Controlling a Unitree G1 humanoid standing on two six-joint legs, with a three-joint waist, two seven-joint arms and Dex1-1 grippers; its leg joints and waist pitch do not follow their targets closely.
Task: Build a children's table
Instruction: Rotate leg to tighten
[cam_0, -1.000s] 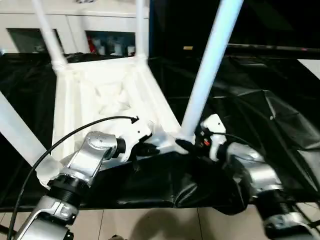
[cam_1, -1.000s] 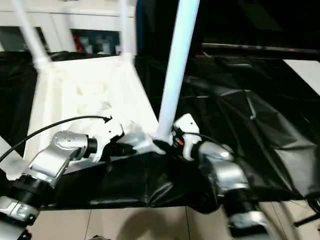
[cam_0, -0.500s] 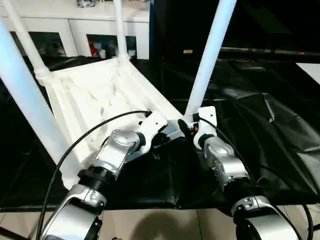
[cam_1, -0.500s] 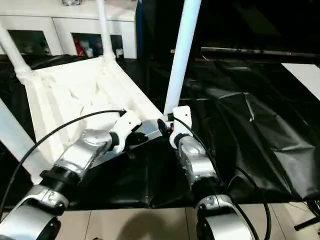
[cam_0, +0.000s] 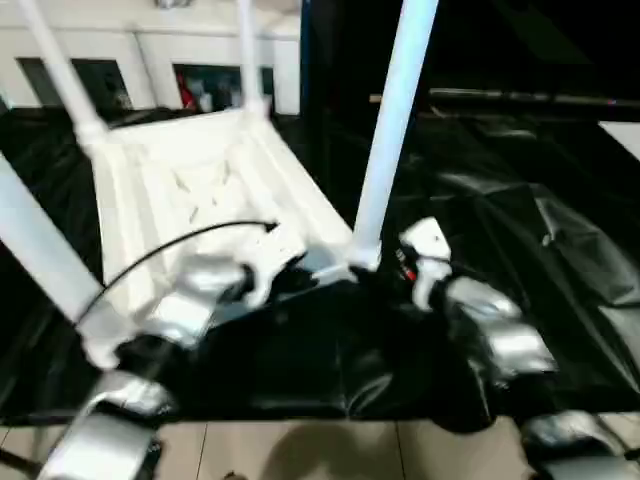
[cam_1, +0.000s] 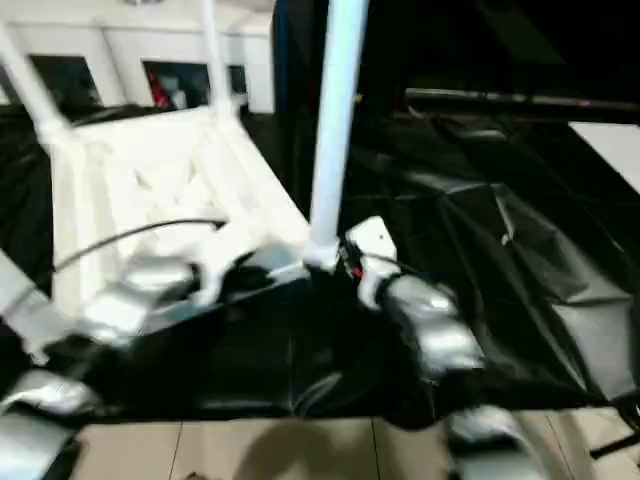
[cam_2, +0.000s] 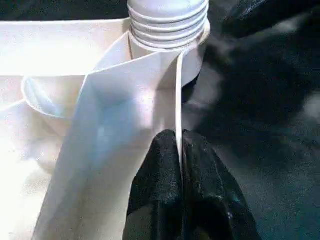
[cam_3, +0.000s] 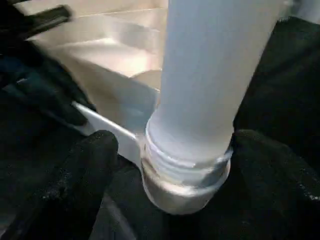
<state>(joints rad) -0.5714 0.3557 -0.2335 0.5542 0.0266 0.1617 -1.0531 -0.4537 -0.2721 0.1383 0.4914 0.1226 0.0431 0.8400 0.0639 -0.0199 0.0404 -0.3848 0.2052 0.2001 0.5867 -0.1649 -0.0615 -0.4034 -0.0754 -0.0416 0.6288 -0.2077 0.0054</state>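
White tabletop (cam_2: 100, 100) rim pinched in left jaws (cam_2: 180, 150); right jaws (cam_3: 170, 165) wide around leg (cam_3: 210, 75).

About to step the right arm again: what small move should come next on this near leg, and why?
Probably close the right tool on the near leg and twist again: its fingers flank the base, thread shows above the socket, and the left tool pinches the tabletop's rim.

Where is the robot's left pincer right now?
The left pincer is shut on the thin edge of the white table top, at its near corner, just left of the leg standing there.
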